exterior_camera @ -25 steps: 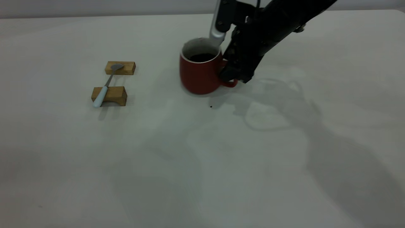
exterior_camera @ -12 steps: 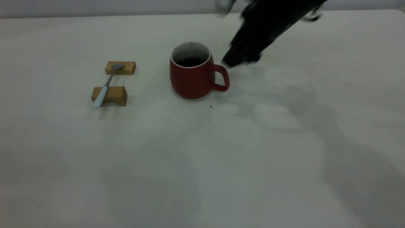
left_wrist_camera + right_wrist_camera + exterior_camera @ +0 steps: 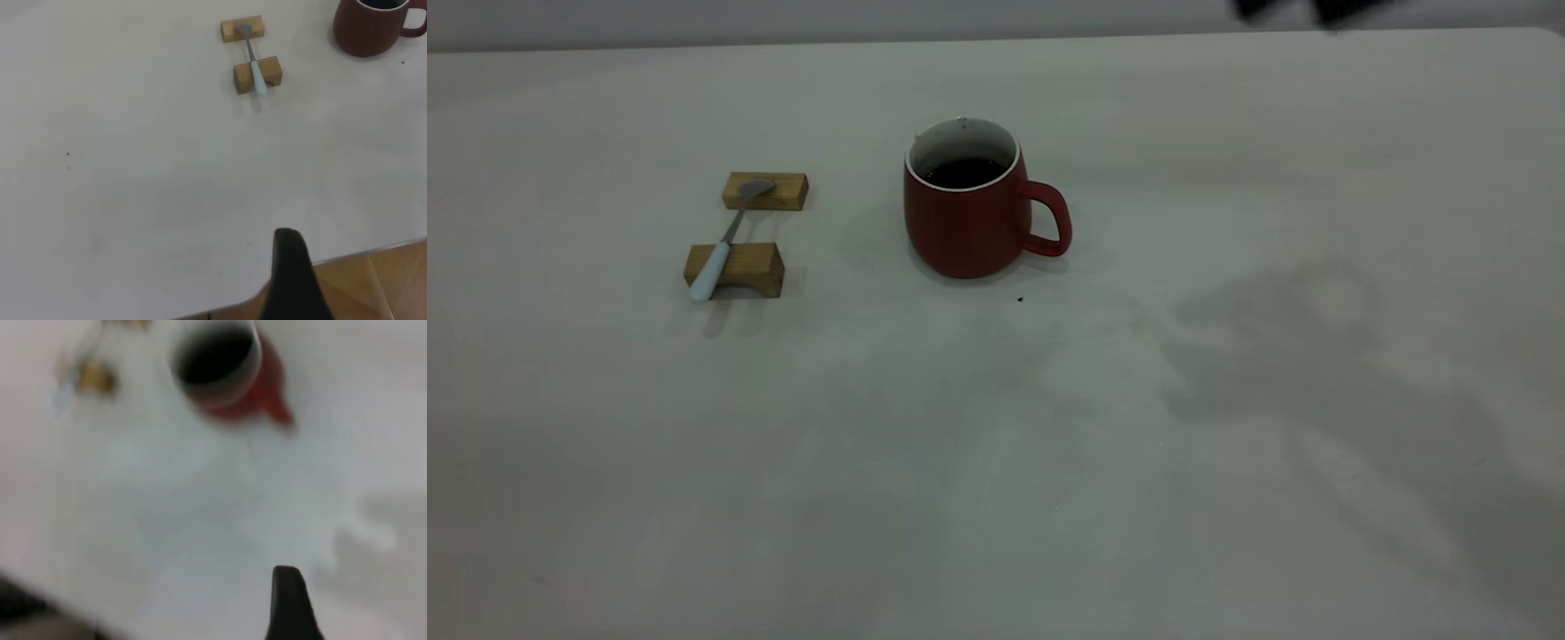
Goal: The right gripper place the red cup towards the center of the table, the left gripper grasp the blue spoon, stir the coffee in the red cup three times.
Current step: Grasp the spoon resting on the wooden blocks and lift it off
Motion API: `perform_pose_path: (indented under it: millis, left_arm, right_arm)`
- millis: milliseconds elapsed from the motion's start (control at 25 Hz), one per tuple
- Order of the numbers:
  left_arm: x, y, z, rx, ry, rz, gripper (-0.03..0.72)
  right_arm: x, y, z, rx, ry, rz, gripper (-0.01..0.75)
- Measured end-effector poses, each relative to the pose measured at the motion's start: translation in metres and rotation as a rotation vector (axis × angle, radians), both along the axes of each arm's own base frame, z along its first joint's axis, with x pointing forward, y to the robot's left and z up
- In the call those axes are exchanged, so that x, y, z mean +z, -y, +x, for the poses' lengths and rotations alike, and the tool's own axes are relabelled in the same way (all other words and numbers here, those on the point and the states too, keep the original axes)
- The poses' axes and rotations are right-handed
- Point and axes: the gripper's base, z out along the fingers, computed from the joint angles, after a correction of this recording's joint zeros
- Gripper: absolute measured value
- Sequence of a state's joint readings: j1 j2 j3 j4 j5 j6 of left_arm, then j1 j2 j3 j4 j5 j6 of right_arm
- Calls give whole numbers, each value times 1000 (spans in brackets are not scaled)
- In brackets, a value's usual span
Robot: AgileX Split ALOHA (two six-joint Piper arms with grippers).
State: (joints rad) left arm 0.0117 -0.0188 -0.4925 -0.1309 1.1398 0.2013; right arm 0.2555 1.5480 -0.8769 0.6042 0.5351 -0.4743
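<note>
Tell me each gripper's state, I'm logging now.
Left gripper: holding nothing, open or closed cannot be told.
Right gripper: holding nothing, open.

off-white table (image 3: 1227, 498) — red cup (image 3: 969, 222), two wooden blocks (image 3: 735, 268)

The red cup (image 3: 965, 227) looked like glazed ceramic, smooth with a soft sheen outside and white within. The coffee (image 3: 964, 171) inside it lay dark and nearly black. The blue spoon (image 3: 727, 240) had a pale, smooth handle and a dull grey metal neck and bowl. It lay across two wooden blocks (image 3: 735, 268) of tan, visibly grained wood with a matt finish. The counter (image 3: 996, 462) was a plain off-white surface, smooth and matt, and wood-toned flooring (image 3: 387, 280) showed beyond its edge.
</note>
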Motion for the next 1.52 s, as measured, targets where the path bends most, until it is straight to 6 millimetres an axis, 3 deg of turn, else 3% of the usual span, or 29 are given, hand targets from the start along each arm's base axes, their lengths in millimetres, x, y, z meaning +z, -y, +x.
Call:
perform_pose_path:
  millis: [240, 360, 560, 760, 1160, 1400, 1520]
  left_arm:
    - [0, 0, 0, 0, 0, 0, 575]
    - [0, 0, 0, 0, 0, 0, 575]
    - [0, 0, 0, 0, 0, 0, 575]
    - [0, 0, 0, 0, 0, 0, 575]
    - [0, 0, 0, 0, 0, 0, 575]
    - [0, 0, 0, 0, 0, 0, 575]
    - [0, 0, 0, 0, 0, 0, 575]
  right_arm:
    - [16, 49, -69, -112, -370, -343, 541]
    - [26, 67, -99, -171, -382, -439, 541]
    - [19, 91, -148, -234, -352, -430, 541]
    - [21, 100, -186, -345, -207, -332, 541]
    - [49, 102, -247, -436, 242, -223, 541]
    - [53, 103, -278, -460, 444, -176, 541]
    - [52, 103, -282, -463, 471, -171, 541]
